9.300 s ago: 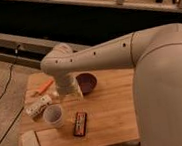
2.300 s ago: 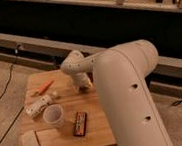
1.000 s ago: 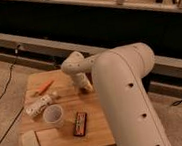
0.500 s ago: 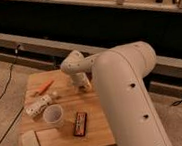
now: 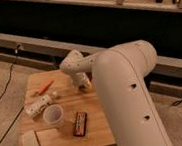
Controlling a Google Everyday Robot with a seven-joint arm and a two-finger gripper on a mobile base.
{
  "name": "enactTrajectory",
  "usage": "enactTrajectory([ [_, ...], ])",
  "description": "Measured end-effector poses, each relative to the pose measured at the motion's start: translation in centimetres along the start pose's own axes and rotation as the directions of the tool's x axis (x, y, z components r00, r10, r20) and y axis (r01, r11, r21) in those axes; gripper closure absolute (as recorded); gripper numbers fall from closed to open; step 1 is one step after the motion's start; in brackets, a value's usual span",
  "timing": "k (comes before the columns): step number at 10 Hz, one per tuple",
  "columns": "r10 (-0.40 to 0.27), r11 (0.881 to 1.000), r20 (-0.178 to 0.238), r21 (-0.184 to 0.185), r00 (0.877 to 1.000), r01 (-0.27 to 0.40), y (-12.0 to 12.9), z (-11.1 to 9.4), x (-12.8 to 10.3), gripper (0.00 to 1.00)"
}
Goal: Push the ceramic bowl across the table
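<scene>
On the table (image 5: pixel 63 144), a pale block and a dark bar (image 5: pixel 80 124) stand nearest. Beyond them the gripper (image 5: pixel 84 84) is down near the far right of the top, its spread impossible to tell. The bowl is hidden behind the arm (image 5: pixel 127 93) there. An unseen push could glance off its rim or send it over the edge.

Smooth white rounded arm (image 5: pixel 123 78) with small dark holes (image 5: pixel 132 86); gripper (image 5: pixel 84 84) low over table (image 5: pixel 63 139).

Matt pale wood table (image 5: pixel 58 142); smooth white plastic arm (image 5: pixel 128 77), its gripper (image 5: pixel 84 84) low mid-table.
</scene>
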Motion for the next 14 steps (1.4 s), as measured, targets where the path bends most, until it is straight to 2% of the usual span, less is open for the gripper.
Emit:
enactTrajectory([
  [4, -0.021, 1.0, 0.007, -0.005, 1.0, 0.021, 1.2, 0.4, -0.5, 0.35],
  [9, 0.022, 1.0, 0.081, 0.015, 0.997, -0.023, -0.4, -1.5, -3.1, 0.35],
  [14, 0.036, 0.999, 0.054, 0.007, 0.998, -0.036, -0.2, -0.3, -2.4, 0.35],
])
